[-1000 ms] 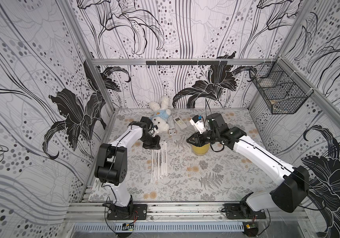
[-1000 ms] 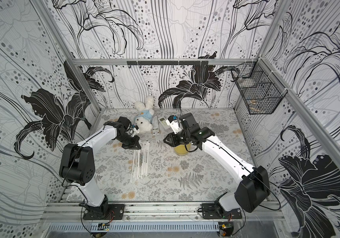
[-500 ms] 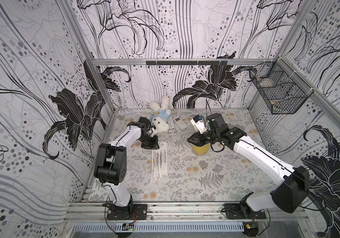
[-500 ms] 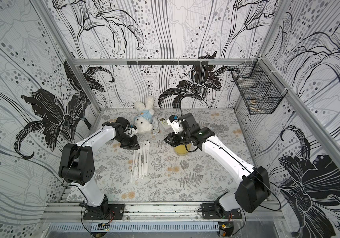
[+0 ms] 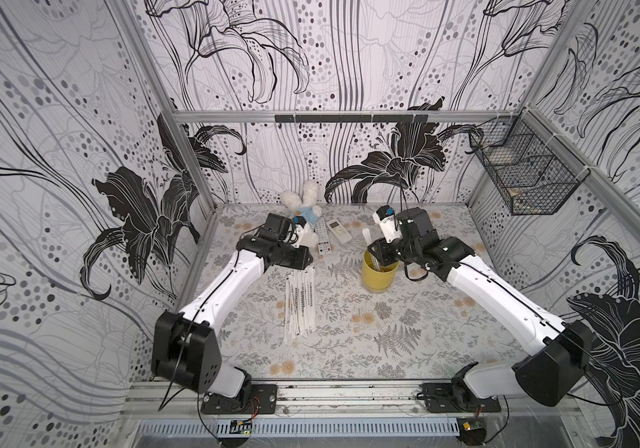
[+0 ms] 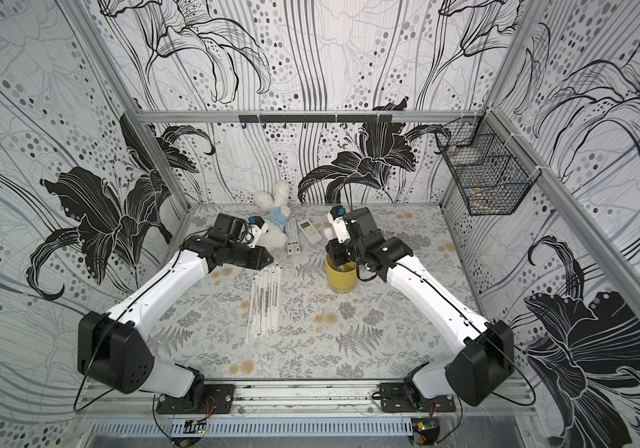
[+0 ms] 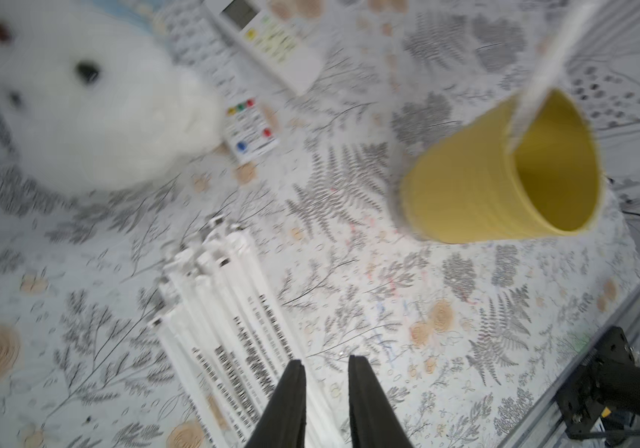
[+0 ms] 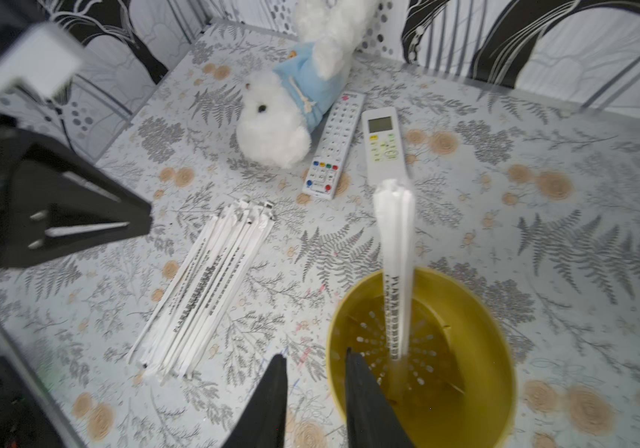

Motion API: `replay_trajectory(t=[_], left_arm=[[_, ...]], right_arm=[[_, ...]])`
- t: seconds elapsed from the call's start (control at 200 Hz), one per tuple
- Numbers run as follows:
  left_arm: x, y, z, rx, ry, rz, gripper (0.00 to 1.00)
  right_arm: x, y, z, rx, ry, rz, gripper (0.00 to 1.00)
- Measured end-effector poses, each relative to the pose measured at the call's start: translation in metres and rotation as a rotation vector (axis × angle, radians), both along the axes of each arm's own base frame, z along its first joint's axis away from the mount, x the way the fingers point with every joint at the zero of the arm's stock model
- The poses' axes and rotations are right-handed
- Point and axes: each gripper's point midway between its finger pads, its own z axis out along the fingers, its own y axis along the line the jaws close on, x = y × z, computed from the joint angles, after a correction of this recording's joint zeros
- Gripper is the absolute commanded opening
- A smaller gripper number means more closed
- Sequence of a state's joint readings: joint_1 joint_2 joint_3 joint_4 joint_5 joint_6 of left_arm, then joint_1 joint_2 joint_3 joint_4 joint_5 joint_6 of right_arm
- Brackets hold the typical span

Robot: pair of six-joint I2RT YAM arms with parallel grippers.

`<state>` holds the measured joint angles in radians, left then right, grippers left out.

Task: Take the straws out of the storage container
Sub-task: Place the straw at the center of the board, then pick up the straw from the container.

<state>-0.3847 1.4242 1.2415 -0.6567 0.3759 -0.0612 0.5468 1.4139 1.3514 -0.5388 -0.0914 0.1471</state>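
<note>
The yellow storage container (image 5: 379, 277) (image 6: 340, 278) stands upright mid-table. Two or three white straws (image 8: 394, 240) (image 5: 367, 236) stand in it, leaning on its rim. Several more straws (image 5: 301, 304) (image 6: 264, 306) lie side by side on the table to its left. My right gripper (image 8: 315, 355) (image 5: 377, 256) is open and hovers above the cup. My left gripper (image 7: 324, 360) (image 5: 307, 259) hovers open over the far end of the flat straws (image 7: 233, 310), with nothing between its fingers.
A white plush rabbit (image 5: 302, 217) and two white remotes (image 5: 322, 237) (image 5: 340, 230) lie behind the straws, near the back wall. A black wire basket (image 5: 523, 182) hangs on the right wall. The left arm's wrist is close to the rabbit.
My left gripper's jaws have gone from shut to open above the pile of straws. The right gripper stays above the cup, its jaws slightly narrower.
</note>
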Motion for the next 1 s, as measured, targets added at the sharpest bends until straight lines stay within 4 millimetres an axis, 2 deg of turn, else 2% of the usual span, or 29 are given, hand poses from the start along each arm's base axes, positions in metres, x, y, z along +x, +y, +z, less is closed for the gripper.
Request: replay_trajectory(t=[0.1,0.19,0.295,0.526,0.701,0.796,1.002], left_arm=[[-0.030,-0.049,0.040,-0.075,-0.221,-0.167,0.29],[-0.049,-0.072,0.059,-0.146,-0.372,-0.261,0.30],[-0.049,-0.075,0.059,-0.178,-0.457,-0.274,0.30],[-0.038,-0.082,0.050,-0.165,-0.496,-0.290,0.31],[-0.037,-0.083,0.047,-0.149,-0.508,-0.303,0.31],[-0.036,-0.083,0.048,-0.147,-0.512,-0.305,0.31],[-0.036,-0.083,0.049,-0.147,-0.521,-0.306,0.31]], right_arm=[[0.018,-0.012,0.000,-0.020,-0.008,-0.054,0.31],[0.027,-0.010,-0.007,-0.037,0.004,-0.062,0.32],[0.035,-0.006,-0.025,-0.060,0.043,-0.061,0.33],[0.048,0.001,-0.056,-0.099,0.106,-0.062,0.31],[0.057,0.005,-0.073,-0.117,0.140,-0.070,0.22],[0.057,0.005,-0.078,-0.122,0.156,-0.078,0.15],[0.058,0.004,-0.076,-0.124,0.157,-0.088,0.07]])
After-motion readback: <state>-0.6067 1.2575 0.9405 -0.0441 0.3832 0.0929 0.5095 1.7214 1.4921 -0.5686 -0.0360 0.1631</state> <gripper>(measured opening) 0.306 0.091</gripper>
